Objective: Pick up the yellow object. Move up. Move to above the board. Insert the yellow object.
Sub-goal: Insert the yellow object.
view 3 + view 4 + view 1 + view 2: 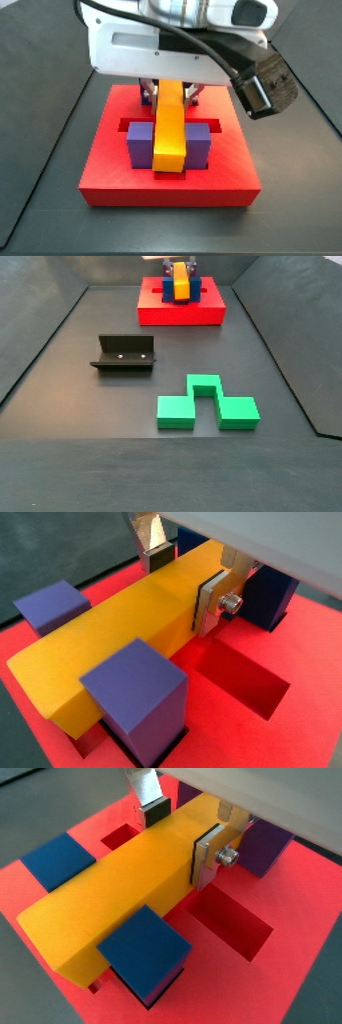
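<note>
The pincer (187,580) is clamped on the yellow object (127,642). In both wrist views its silver fingers (210,856) press flat against the two long sides of the bar, near the middle of its length. A round silver bolt shows on the outside of one finger.

The yellow object lies flat, down between the square posts (134,692) on the board (254,737). One post stands on each side of the bar's near end, and the bar runs through the gap between them. The posts look purple in one wrist view and blue (140,950) in the other. Next to the bar, the wrist views show an open slot (230,926) cut into the red top. They do not show whether the bar's underside sits fully in its own slot.

A side view looks at the board (120,190) from the front. There the yellow object (170,135) runs from far to near down the middle, with a purple post (140,145) touching it on each side. The white body of the arm hides only part of the pincer (168,92) in this view.

Another side view shows the whole dark worktop (80,386). The board (181,314) sits at the far end, small, with the pincer (179,268) above it. Nearer, on the left, stands the fixture (124,353). Nearer still, on the right, lies a green notched block (205,404). Both are well apart from the board.
</note>
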